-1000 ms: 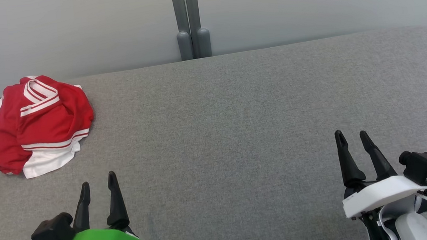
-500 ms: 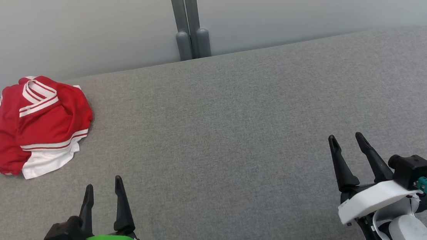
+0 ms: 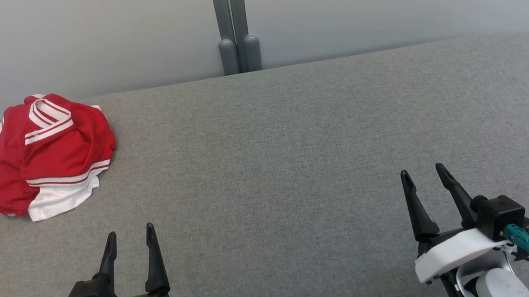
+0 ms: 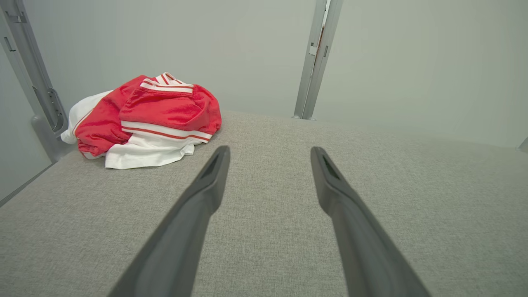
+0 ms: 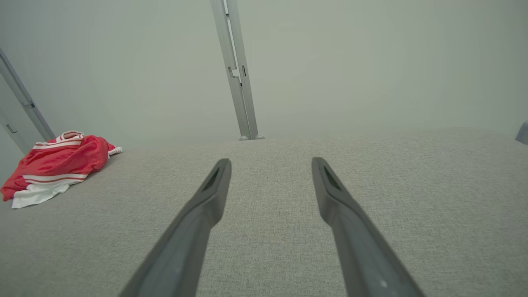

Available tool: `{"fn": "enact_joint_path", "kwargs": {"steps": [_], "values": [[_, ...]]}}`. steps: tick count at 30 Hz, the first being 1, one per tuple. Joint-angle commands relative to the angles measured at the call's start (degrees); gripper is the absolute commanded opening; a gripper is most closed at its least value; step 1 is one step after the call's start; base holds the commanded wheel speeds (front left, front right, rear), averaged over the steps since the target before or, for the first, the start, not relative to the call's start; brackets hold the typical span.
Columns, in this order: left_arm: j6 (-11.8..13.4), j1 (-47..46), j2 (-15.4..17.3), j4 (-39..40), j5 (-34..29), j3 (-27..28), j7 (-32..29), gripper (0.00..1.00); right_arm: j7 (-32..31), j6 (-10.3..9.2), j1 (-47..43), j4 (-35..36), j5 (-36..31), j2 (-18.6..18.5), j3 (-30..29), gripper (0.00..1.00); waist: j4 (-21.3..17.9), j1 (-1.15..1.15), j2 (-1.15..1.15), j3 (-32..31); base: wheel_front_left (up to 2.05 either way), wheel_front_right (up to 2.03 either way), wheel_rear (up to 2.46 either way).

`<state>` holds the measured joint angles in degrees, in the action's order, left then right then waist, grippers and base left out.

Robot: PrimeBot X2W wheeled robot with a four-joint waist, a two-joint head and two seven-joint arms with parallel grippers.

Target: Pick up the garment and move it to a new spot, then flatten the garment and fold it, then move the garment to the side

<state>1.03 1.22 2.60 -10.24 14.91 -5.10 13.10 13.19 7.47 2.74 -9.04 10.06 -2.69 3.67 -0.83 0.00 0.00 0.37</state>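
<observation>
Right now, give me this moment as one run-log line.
stage: pre-pickup | garment: crumpled, far-left corner of grey surface, untouched | left gripper: open, empty, short of garment | right gripper: open, empty

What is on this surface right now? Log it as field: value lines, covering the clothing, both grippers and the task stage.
item: garment, red and white, crumpled in a heap
item place: far left corner of the grey fabric surface
left arm: left gripper open, holding nothing, near edge, apart from the garment
right arm: right gripper open, holding nothing, near right
backdrop: grey post behind the far edge
stage: garment not yet picked up
</observation>
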Motion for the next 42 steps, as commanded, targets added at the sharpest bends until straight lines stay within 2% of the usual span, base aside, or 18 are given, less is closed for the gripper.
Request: {"fn": "enact_joint_path", "kwargs": {"steps": [1,17,35,39,42], "values": [[0.5,0.8,0.4,0.1,-1.1,0.0,0.5,1.00,0.5,0.04,-0.5,0.3,-1.4,-0.3,0.2,1.00,0.0,0.00,0.00,0.0,0.00,0.00,0.00],[1.4,1.6,0.5,-0.9,-5.6,-0.5,2.2,1.00,2.1,0.03,-1.3,0.0,-7.6,-0.3,1.2,1.00,-0.2,0.00,0.00,-0.5,0.00,0.00,0.00],[1.2,1.5,0.5,-1.3,-5.2,-0.1,2.1,1.00,2.1,0.03,-1.3,-0.3,-7.2,-0.3,0.9,1.00,0.0,0.00,0.00,-0.3,0.00,0.00,0.00],[1.1,0.9,0.5,-1.6,-5.2,-0.5,2.1,1.00,2.1,0.03,-1.6,0.0,-7.4,-0.3,0.6,1.00,1.3,0.00,0.00,-0.2,0.00,0.00,0.00],[1.3,0.5,0.4,-1.5,-5.4,-1.1,2.1,1.00,2.0,0.03,-2.0,0.2,-7.7,-0.3,0.3,1.00,4.2,0.00,0.00,-0.2,0.00,0.00,0.00]]}}
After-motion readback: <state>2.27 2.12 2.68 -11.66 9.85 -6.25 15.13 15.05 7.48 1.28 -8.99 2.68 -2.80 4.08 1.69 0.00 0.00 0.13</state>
